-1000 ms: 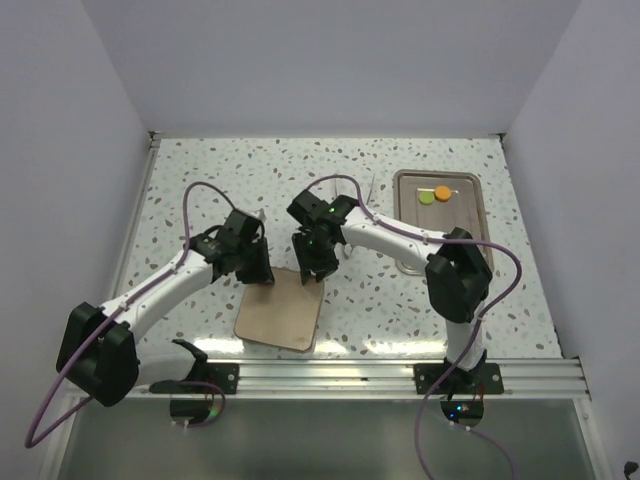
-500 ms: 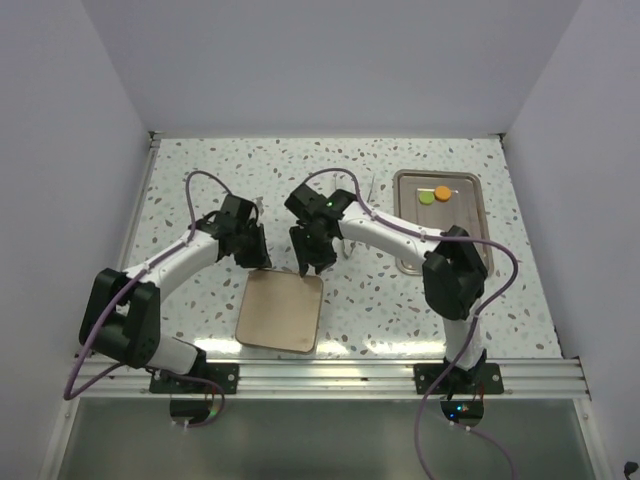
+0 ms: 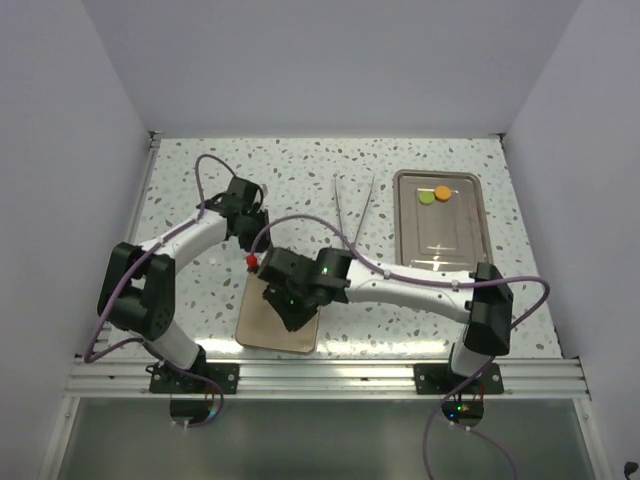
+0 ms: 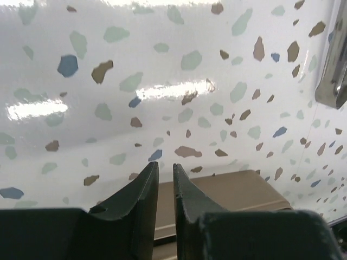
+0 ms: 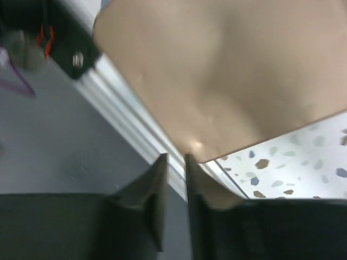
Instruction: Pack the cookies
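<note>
Speckled tabletop [image 3: 300, 160] bearing tan board [image 3: 258, 325] and metal tray [image 3: 450, 238] with orange and green cookies [image 3: 442, 192]; left gripper [image 4: 164, 165] and right gripper [image 5: 174, 157] both slightly parted, pinching nothing.

bright overhead glare, blurred right-wrist view

Tan flat board [image 5: 227, 76] fills upper centre and right of frame, rounded corner pointing down at mid-frame. Right gripper [image 5: 174, 162] at bottom centre, fingers narrowly apart, tips just left of that corner. Contact with board unclear because of blur. Aluminium rail [image 5: 124, 122] runs diagonally along board's left edge. Speckled tabletop [image 5: 293, 168] lower right. Black bracket [image 5: 68, 46] upper left.
</note>
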Tool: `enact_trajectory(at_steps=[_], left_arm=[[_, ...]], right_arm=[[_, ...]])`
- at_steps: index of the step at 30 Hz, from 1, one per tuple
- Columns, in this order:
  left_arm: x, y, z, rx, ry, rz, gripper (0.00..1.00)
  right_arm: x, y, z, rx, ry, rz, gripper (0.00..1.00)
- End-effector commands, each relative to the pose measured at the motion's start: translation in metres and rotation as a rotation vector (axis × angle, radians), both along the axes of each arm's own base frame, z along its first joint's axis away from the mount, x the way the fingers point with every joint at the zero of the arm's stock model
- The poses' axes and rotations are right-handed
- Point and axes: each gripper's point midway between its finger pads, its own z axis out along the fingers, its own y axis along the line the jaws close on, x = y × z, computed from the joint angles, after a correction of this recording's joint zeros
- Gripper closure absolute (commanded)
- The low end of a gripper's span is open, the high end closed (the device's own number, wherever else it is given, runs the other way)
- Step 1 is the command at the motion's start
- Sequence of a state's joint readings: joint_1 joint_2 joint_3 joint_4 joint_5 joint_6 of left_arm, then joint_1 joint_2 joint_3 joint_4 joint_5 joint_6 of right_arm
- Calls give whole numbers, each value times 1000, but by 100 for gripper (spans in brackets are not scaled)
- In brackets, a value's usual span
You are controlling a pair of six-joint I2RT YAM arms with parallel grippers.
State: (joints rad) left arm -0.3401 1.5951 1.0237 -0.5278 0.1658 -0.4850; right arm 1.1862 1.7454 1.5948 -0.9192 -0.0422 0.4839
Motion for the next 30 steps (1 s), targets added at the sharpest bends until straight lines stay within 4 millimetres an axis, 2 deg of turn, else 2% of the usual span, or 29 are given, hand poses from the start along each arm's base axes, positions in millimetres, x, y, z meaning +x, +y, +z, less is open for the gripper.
enact_trajectory(at_steps=[1, 2, 4, 8, 13, 14, 17, 18, 21, 24, 30], left_arm=[[26, 3, 15, -14, -50, -21, 78], [33, 9, 14, -27, -52, -4, 78], [36, 9, 10, -81, -27, -23, 78], [42, 13, 7, -134, 0, -50, 80], [41, 2, 1, -189, 36, -113, 82], [41, 0, -3, -201, 46, -121, 82], [38, -5, -6, -234, 65, -143, 83], [37, -7, -8, -243, 73, -150, 84], [35, -10, -9, -259, 82, -167, 85], [33, -11, -11, -265, 97, -187, 88], [24, -12, -19, -276, 140, -219, 90]], right_arm=[[-42, 2, -11, 7, -23, 151, 84], [-57, 6, -21, 21, -26, 197, 88], [-66, 9, -29, 35, -40, 234, 100], [-73, 18, -47, 38, -77, 268, 100], [-81, 34, -58, 58, -120, 342, 100], [-88, 37, -65, 44, -123, 370, 100], [-92, 40, -75, 10, -175, 410, 100], [-90, 40, -84, -18, -188, 420, 100], [-91, 41, -91, -38, -206, 436, 100], [-81, 41, -95, -64, -257, 427, 100], [-47, 48, -89, -126, -425, 406, 100]])
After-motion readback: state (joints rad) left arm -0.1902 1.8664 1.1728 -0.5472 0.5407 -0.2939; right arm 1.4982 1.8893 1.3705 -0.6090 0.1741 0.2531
